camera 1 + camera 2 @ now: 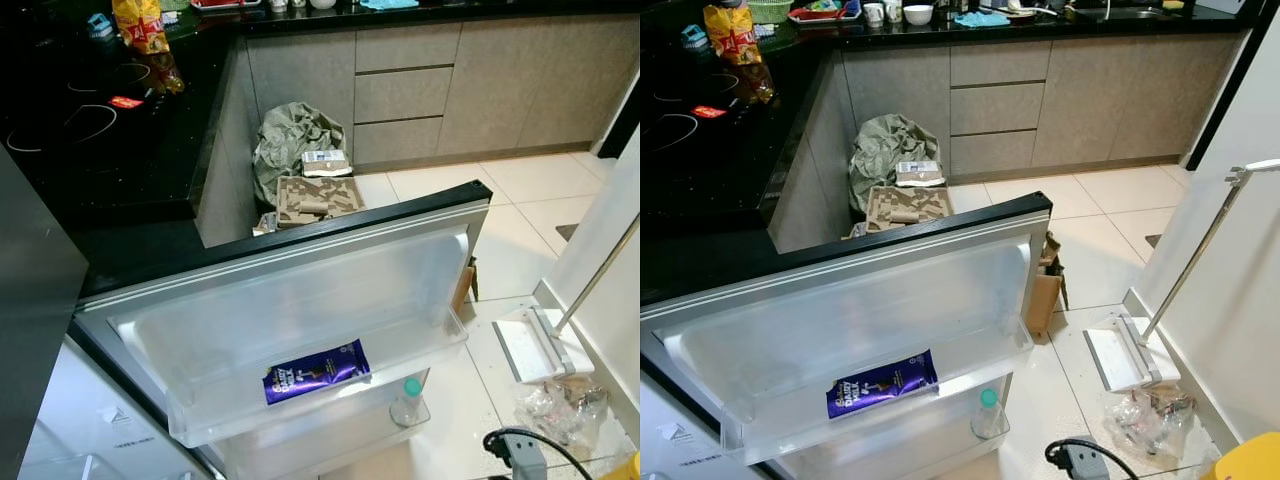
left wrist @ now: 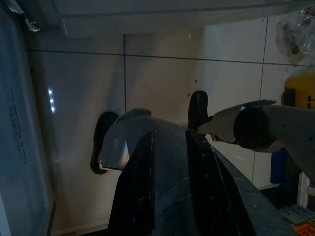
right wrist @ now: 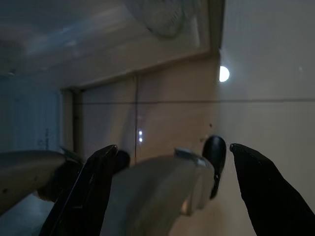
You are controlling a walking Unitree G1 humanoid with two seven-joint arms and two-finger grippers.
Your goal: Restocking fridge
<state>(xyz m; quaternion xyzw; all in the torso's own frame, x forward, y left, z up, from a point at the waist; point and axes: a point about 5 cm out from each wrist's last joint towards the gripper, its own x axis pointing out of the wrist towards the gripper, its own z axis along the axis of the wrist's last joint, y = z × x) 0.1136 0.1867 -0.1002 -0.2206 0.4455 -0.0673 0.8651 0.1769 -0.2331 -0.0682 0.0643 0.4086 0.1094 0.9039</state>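
The fridge door (image 1: 300, 232) stands open in front of me, its clear upper shelf (image 1: 440, 350) holding a purple chocolate bar (image 1: 316, 372) lying flat. In the lower door shelf stands a small clear bottle (image 1: 408, 402) with a green cap. Both arms hang low over the tiled floor. In the dark left wrist view, my left gripper (image 2: 171, 133) has its fingers close together with nothing between them. My right gripper (image 3: 173, 146) is open and empty.
A black counter with a hob (image 1: 70, 125) and a snack bag (image 1: 142, 25) lies at the left. A rubbish bag and cardboard (image 1: 305, 165) sit by the cabinets. At the right, a floor mop (image 1: 535, 345) and a plastic bag (image 1: 555, 405) lie on the floor, and a black cable (image 1: 510, 442) is on my own arm.
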